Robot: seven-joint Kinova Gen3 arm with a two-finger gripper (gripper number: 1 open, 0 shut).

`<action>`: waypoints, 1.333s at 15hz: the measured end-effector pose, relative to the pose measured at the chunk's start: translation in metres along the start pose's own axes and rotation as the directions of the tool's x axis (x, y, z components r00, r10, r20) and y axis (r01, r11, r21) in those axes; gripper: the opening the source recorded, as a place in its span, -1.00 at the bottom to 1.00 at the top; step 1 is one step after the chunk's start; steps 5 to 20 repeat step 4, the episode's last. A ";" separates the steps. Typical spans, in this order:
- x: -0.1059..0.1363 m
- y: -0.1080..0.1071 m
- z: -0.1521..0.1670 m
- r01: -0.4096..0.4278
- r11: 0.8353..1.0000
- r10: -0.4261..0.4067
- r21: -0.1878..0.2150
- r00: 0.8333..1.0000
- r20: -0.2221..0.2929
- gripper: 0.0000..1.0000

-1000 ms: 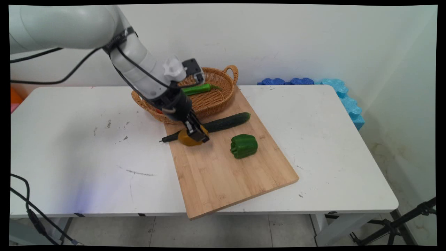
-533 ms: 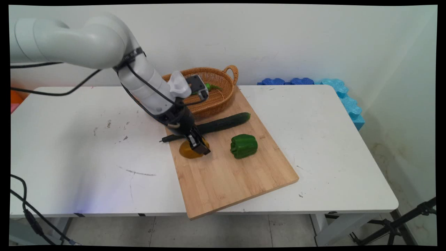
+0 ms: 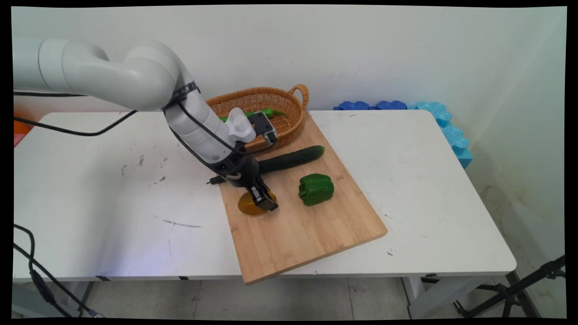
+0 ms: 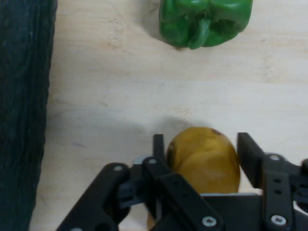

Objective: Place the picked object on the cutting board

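My gripper (image 3: pixel 264 201) is shut on a yellow-brown fruit (image 3: pixel 249 205), low over the left part of a wooden cutting board (image 3: pixel 307 234). In the hand view the two black fingers (image 4: pixel 159 144) flank the yellow fruit (image 4: pixel 204 163) on both sides, with the board right beneath it; the frames leave unclear whether it touches the wood. A green bell pepper (image 3: pixel 316 188) lies on the board just right of the gripper and shows ahead in the hand view (image 4: pixel 204 21). A long dark cucumber (image 3: pixel 291 159) lies across the board behind the gripper, at the hand view's left edge (image 4: pixel 21 120).
A wicker basket (image 3: pixel 289 97) stands at the board's far end with a green chili (image 3: pixel 271 111) inside. Blue foam blocks (image 3: pixel 447 126) line the wall at the table's far right. Black cables hang at the left.
The gripper, still holding the yellow fruit, has moved toward the table's near side along the board and come down lower, away from the cucumber.
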State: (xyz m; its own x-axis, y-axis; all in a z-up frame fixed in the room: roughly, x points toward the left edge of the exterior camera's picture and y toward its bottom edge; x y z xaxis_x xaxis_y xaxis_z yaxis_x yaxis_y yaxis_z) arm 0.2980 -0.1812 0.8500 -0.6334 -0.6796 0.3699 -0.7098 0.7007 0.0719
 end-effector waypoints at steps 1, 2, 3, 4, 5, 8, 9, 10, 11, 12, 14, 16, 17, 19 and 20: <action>0.000 0.001 0.003 -0.002 1.000 0.002 0.001 1.000 -0.003 1.00; -0.001 0.001 0.005 -0.005 1.000 0.005 0.003 1.000 -0.005 1.00; -0.001 0.002 0.007 -0.007 1.000 0.007 0.004 1.000 -0.008 1.00; -0.001 0.002 0.008 -0.011 1.000 0.011 0.005 1.000 -0.011 1.00; -0.001 0.002 0.008 -0.011 1.000 0.011 0.005 1.000 -0.011 1.00; -0.001 0.002 0.008 -0.011 1.000 0.011 0.005 1.000 -0.011 1.00; -0.001 0.002 0.008 -0.011 1.000 0.011 0.005 1.000 -0.011 1.00; -0.001 0.002 0.008 -0.011 1.000 0.011 0.005 1.000 -0.011 1.00; -0.001 0.002 0.008 -0.011 1.000 0.011 0.005 1.000 -0.011 1.00; -0.001 0.002 0.008 -0.011 1.000 0.011 0.005 1.000 -0.011 1.00; -0.001 0.002 0.008 -0.011 1.000 0.011 0.005 1.000 -0.011 1.00; -0.001 0.002 0.008 -0.011 1.000 0.011 0.005 1.000 -0.011 1.00; -0.001 0.002 0.008 -0.011 1.000 0.011 0.005 1.000 -0.011 1.00; -0.001 0.002 0.008 -0.011 1.000 0.011 0.005 1.000 -0.011 1.00; -0.001 0.002 0.008 -0.011 1.000 0.011 0.005 1.000 -0.011 1.00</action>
